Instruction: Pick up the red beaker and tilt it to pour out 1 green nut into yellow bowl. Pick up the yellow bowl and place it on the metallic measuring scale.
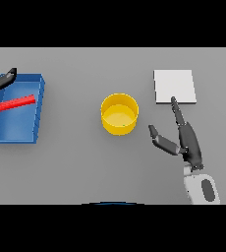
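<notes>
With my right hand [186, 140] spread open beside the yellow bowl [119, 114] near the table's middle, a careless reach risks knocking it away from the metallic measuring scale [174, 86].

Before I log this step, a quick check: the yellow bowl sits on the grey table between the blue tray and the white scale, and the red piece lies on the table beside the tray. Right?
Not quite. The head view shows the red piece lying inside the blue tray, not beside it. The rest holds: the yellow bowl sits on the grey table between the tray and the white scale.
</notes>
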